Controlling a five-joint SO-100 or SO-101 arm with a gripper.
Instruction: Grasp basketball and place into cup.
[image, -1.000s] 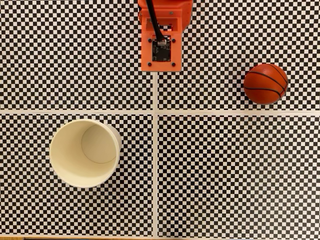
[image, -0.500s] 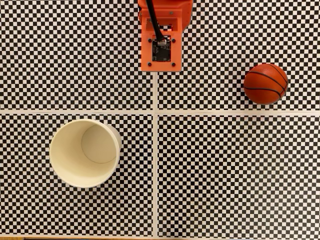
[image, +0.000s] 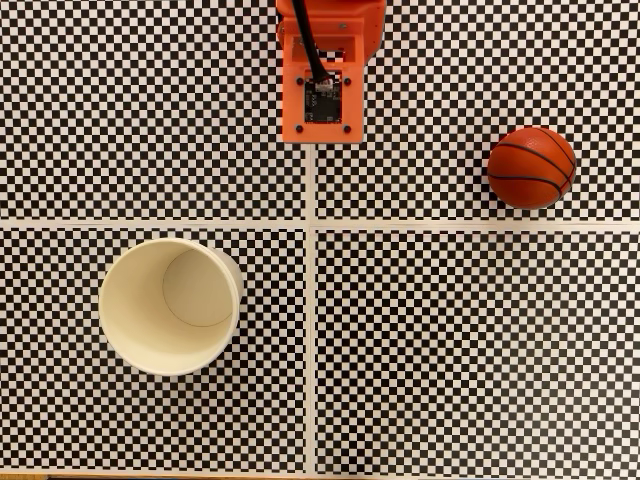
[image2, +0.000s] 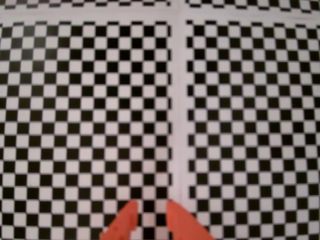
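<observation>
In the fixed view, nothing has shifted over the last second: we judge the reach not begun. The basketball rests right of the arm, well apart from the empty cup lower left, path unobstructed. In the wrist view, the gripper tips stand slightly apart, empty, over the checkered table.
</observation>
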